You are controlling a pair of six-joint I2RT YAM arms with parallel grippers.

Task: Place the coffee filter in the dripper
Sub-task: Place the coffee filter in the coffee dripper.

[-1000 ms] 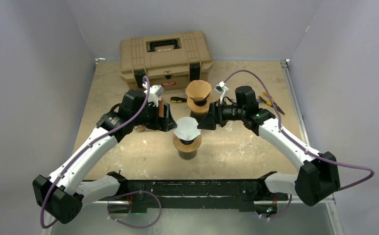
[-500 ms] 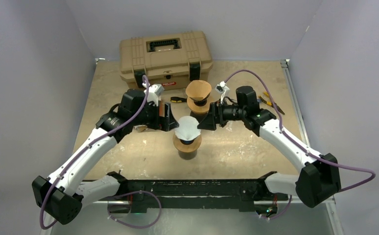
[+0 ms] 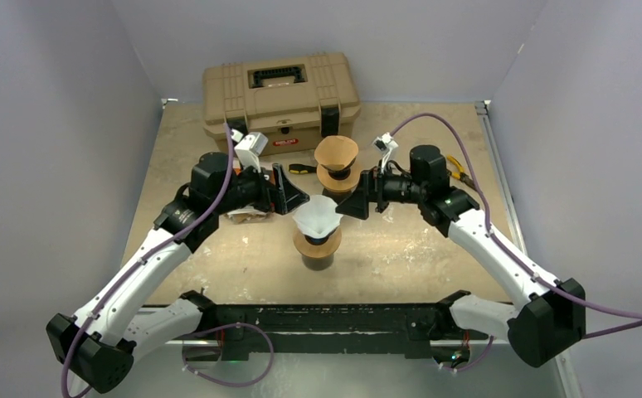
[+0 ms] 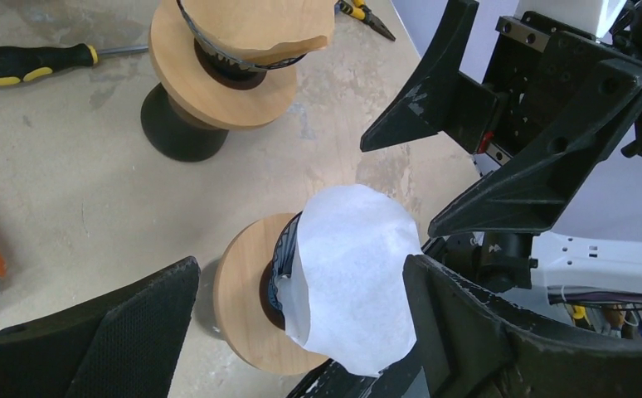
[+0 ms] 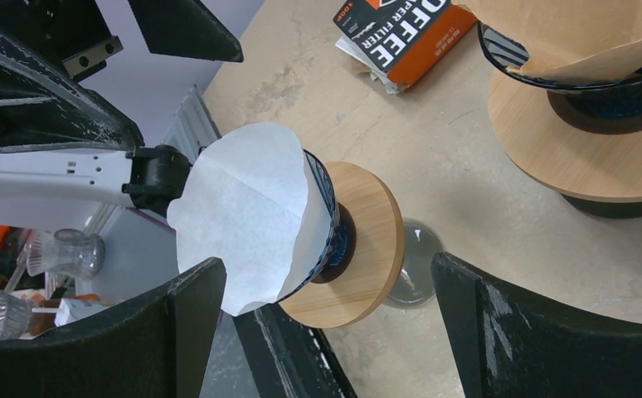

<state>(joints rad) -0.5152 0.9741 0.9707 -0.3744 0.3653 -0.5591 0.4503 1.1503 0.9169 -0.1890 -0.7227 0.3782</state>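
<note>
Nearest you, the white filter [image 3: 316, 214] sits in the dripper [image 3: 318, 246], its paper rim standing well above the wooden collar and looking a little lopsided, so the placing seems done, bar perhaps seating it deeper. Your left claw [image 3: 294, 197] and right claw [image 3: 349, 204] flank it, both spread wide and holding nothing, forearms reaching inward. Behind stands a second dripper [image 3: 336, 176], then the toolbox [image 3: 280, 98]

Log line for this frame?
white filter in near dripper | left gripper open, empty | right gripper open, empty | brown filter in far dripper
</note>
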